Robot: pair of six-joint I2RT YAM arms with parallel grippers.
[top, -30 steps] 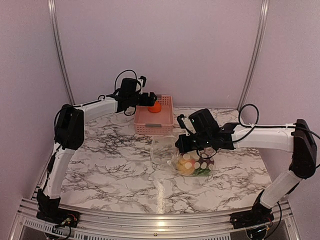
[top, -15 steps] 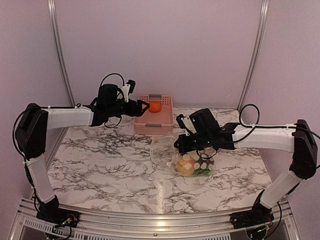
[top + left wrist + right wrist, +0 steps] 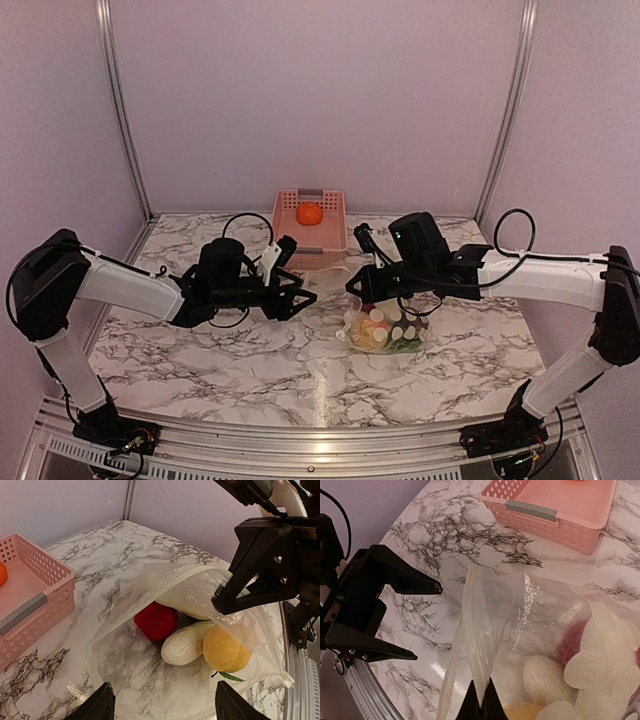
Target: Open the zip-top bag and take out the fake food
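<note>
Nearest the arm bases, on the marble table [image 3: 200, 350]: the bag [image 3: 372, 322], lying at mid-table, a little to the right. Packed into its closed end, the toy food [image 3: 187, 642]: a red piece, a white one, a yellow one, a sliver of green beneath. Long axis across the table, left to right. Mouth turned toward the left arm, closed end toward the right one. Already unzipped, so opening judged done and emptying in hand.

Just beyond, the left gripper [image 3: 292, 298], jaws spread wide with nothing between them, poised just outside the mouth and aimed straight in. Opposite, the right gripper [image 3: 358, 290], clamped tight on the upper lip of the bag and lifting it, holding the mouth agape like a tent.

Next move, as a guess: reach in low along the table, under the raised lip, and close on the white piece or the yellow, nearest the opening. Calls for a steady hold on the lip and care not to snag the loose lower film.

Farthest back, the pink basket [image 3: 325, 240], one orange toy [image 3: 309, 213] inside.
</note>
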